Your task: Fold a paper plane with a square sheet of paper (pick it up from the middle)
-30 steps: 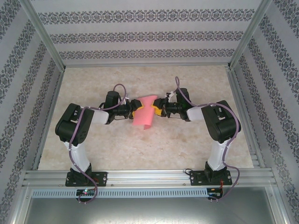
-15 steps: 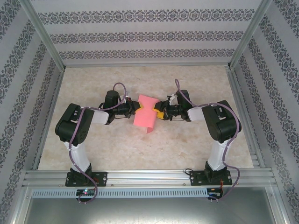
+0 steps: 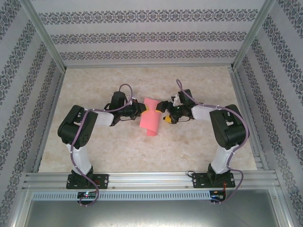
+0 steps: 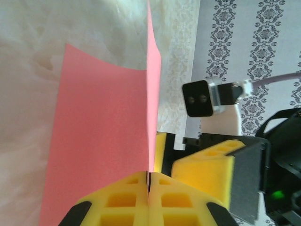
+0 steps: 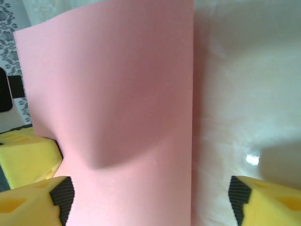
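Firstly, sheet of paper [image 3: 150, 118]: pink, one piece. From above it appeared as an oblong longer than wide, its near end curled. It sat over the middle of the desk [image 3: 118, 151], between the two claws. Whether that near end touched the desk could not be told.

Left claw [image 3: 141, 109]: shut tight on the paper's left edge. In its wrist camera the two yellow fingers [image 4: 96, 207] met with no gap. The paper [image 4: 103, 141] was pinched in the seam between them and rose away from the tips. One layer stood edge-on in line with the seam; the other spread off to the left of that view with a slight bow.

Right claw [image 3: 162, 112]: jaws wide apart, gripping nothing, standing just beside the paper's right edge. In its wrist camera the yellow fingers [image 5: 28, 207] showed at the two bottom corners. The paper [image 5: 117, 103] lay between them, close against the left-hand finger and well clear of the right-hand one, with bare desk [image 5: 244, 94] in that gap. A shallow dent shaded the paper's lower part.

Also noted: one yellow finger [image 4: 204, 167] of the right claw, seen by the left wrist camera just beside the paper.
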Tool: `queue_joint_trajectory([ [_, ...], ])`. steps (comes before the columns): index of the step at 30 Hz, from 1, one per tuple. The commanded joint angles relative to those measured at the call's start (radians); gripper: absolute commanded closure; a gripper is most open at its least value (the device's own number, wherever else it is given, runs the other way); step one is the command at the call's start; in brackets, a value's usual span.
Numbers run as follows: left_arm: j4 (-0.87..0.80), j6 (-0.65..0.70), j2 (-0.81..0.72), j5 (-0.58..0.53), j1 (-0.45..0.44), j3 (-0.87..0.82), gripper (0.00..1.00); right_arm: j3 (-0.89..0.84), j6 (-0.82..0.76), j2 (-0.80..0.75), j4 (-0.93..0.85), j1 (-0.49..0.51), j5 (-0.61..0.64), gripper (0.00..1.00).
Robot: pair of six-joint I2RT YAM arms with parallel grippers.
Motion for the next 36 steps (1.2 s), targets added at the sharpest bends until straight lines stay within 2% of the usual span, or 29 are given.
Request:
queue_joint_trajectory([
  [1,-0.064,0.063,-0.034,-0.042,-0.025,0.031,1.00,0.010,-0.074,-0.078,-0.123,-0.012,0.112,0.08],
  [4,-0.117,0.094,-0.047,-0.074,-0.042,0.045,1.00,0.003,-0.099,-0.141,-0.186,-0.018,0.196,0.02],
  [8,-0.135,0.104,-0.040,-0.094,-0.071,0.065,1.00,-0.011,-0.116,-0.219,-0.247,-0.019,0.324,0.02],
  [13,-0.127,0.092,0.011,-0.089,-0.117,0.116,1.00,-0.048,-0.121,-0.269,-0.264,-0.020,0.391,0.02],
  [21,-0.172,0.086,0.095,-0.103,-0.156,0.193,1.00,-0.094,-0.151,-0.288,-0.276,-0.025,0.345,0.04],
  [26,-0.232,0.105,0.103,-0.152,-0.155,0.195,1.00,-0.086,-0.206,-0.256,-0.284,-0.018,0.230,0.10],
  [36,-0.280,0.133,0.095,-0.232,-0.155,0.156,1.00,0.002,-0.168,-0.130,-0.289,0.039,0.199,0.24],
])
